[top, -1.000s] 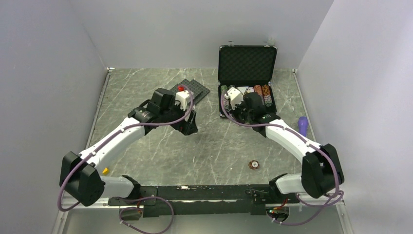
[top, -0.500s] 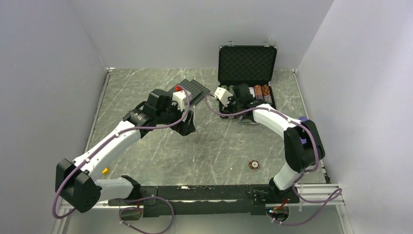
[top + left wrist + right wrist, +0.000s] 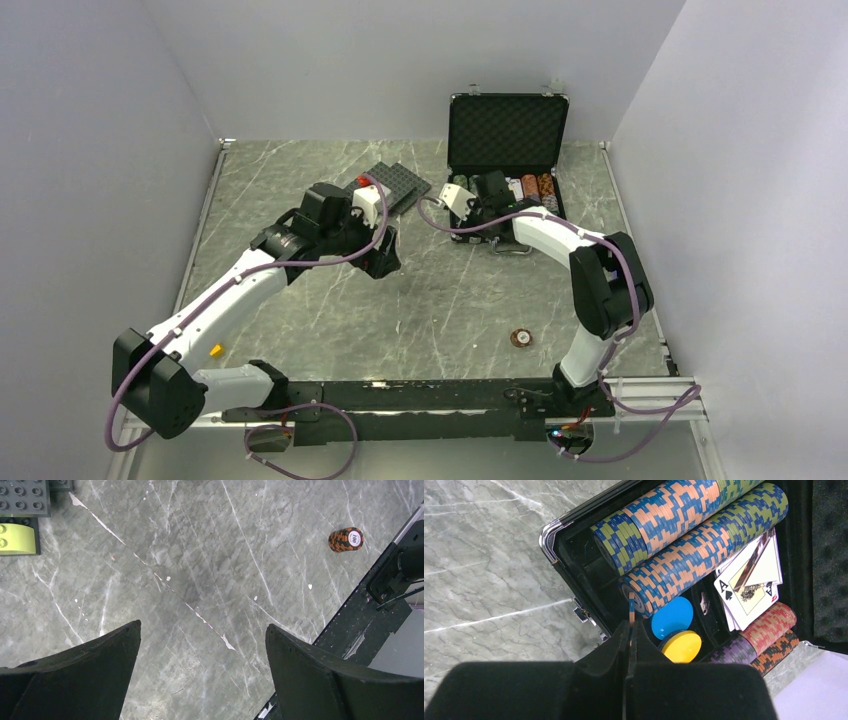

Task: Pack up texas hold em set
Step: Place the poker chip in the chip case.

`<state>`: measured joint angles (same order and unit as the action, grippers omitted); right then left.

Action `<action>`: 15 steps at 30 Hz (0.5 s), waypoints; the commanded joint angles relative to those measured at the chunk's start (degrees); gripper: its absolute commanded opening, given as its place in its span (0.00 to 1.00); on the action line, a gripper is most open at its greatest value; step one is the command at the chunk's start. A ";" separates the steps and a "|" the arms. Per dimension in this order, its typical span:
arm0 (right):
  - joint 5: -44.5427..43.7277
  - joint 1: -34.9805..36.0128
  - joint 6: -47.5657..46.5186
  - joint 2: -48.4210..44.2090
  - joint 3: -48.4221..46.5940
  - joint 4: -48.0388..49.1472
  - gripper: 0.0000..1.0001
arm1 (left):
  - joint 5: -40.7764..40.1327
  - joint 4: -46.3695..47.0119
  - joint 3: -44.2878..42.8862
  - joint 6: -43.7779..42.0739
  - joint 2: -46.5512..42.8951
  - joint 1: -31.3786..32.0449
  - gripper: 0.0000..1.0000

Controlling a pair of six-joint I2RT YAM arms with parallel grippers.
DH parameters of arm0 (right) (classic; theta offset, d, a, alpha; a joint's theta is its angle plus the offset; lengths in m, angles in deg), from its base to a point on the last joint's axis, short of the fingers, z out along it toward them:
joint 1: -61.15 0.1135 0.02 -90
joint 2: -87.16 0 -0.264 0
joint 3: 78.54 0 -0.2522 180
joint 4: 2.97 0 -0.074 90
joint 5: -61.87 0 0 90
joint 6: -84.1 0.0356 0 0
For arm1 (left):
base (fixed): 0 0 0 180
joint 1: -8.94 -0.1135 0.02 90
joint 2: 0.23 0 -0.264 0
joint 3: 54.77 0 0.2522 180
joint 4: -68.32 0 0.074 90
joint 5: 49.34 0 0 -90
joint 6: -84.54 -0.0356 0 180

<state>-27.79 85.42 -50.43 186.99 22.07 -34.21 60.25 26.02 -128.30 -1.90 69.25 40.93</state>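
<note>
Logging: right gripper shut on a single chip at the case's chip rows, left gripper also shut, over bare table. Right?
Not quite. The left gripper is open: the left wrist view shows its fingers wide apart over the table. The rest holds: the right gripper is shut on a single chip at the chip rows in the case.

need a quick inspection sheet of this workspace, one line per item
surface: grey marbled table, small white flecks, no spills seen.
job's things: black briefcase open; chip rows, cards, blue disc and yellow disc inside; one orange chip stack loose on the table.
clutter: dark studded plates, yellow-green brick.
grippers: left pincer open, empty, above the table; right pincer shut on a single chip over the briefcase.
cables: purple cables run along both arms, no snag seen.
surroundings: plain grey walls; nothing else seen.
</note>
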 commanded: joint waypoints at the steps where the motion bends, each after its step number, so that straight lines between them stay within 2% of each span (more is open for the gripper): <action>1: -2.03 -0.28 -1.53 0.54 -1.48 3.56 0.04 | -0.27 0.67 0.13 -1.38 -1.47 -0.09 0.98; 7: -1.84 -0.28 -0.96 0.10 -0.79 5.89 0.10 | -0.11 0.75 0.14 -1.26 -0.89 -0.09 0.98; 15: -2.57 -0.30 -0.49 0.28 -1.12 5.72 0.25 | 0.05 0.78 0.19 -1.37 -0.61 -0.13 0.98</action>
<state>-29.52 85.34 -50.72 187.30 22.07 -31.08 60.25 26.02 -128.21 -1.90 69.25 40.93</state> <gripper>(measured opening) 0.225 0.979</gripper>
